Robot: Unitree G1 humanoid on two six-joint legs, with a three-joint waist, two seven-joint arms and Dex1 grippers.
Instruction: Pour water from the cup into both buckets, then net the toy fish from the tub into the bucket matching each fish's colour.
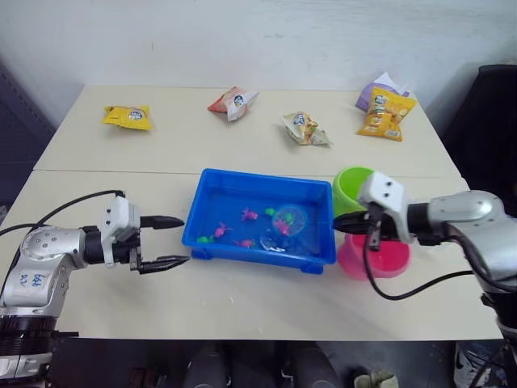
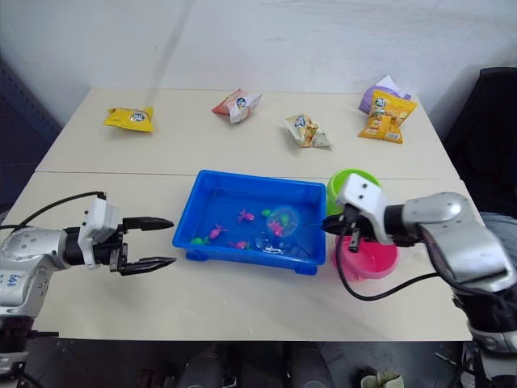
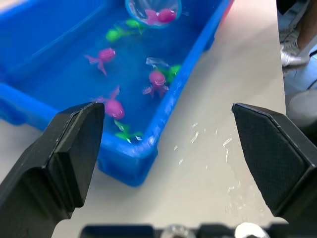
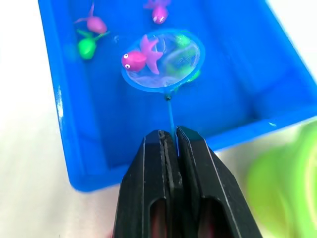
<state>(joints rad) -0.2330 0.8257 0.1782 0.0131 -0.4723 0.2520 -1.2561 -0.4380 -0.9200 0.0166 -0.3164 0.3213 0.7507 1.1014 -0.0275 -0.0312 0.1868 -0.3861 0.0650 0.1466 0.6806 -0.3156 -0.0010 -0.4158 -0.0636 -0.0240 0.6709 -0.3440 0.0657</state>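
Down at the near edge, the bench (image 1: 266, 311) carries everything, and the tub (image 1: 212, 194) sits in the middle of it as our landmark. Left of the tub, the left hand (image 1: 168, 241) hangs just off its near corner, fingers spread wide, holding nothing. Right of the tub stand the two buckets, the green bucket (image 1: 349, 187) behind and the pink bucket (image 1: 380, 260) in front, touching or nearly so. Over them the right hand (image 4: 171, 144) is clenched on the thin stick of the net (image 4: 163, 67), whose hoop reaches out over the tub's right half. Inside that hoop lies a pink fish (image 4: 140, 57), with what may be a green one beside it, hard to be sure through the mesh. More toy fish (image 3: 104, 55), pink and green, are scattered through the tub. Beyond the tub, snack packets (image 1: 128, 116) dot the far bench.
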